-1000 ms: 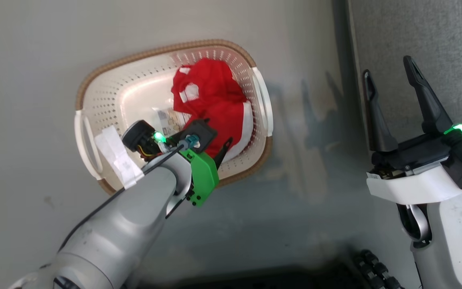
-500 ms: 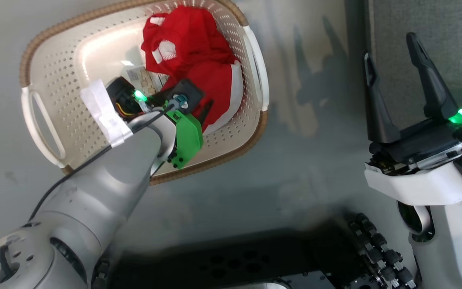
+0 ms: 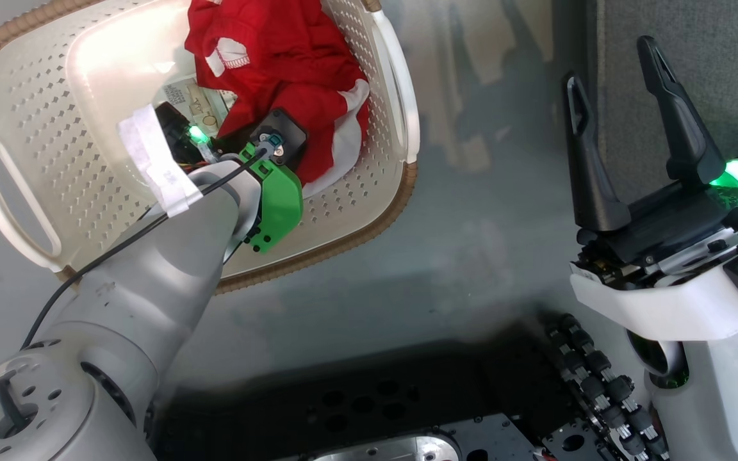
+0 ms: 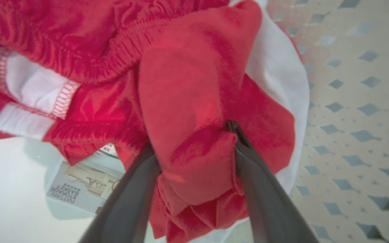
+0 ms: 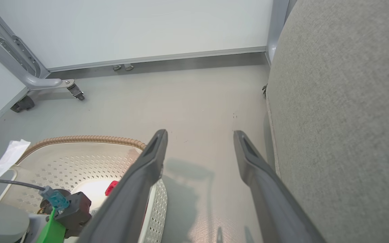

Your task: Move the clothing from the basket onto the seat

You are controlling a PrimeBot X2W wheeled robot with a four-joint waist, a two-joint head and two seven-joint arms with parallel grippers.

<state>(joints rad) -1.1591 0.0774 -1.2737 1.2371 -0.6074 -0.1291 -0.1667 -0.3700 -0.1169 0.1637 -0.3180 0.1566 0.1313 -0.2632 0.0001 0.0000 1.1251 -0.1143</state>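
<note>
1. Right gripper (image 5: 199,135) holds its two dark fingers spread apart above pale grey floor (image 5: 187,98).
2. Large grey fabric-upholstered seat (image 5: 343,118) at right.
3. Cream-white perforated plastic basket (image 5: 86,139), brown rim, lower left.

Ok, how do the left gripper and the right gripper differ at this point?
The left gripper is down inside the basket; the right gripper hangs over the floor beside the seat. The left gripper's fingers press a fold of the clothing from both sides; the right gripper's fingers stand wide apart with nothing between them. Both have two long dark fingers.
</note>
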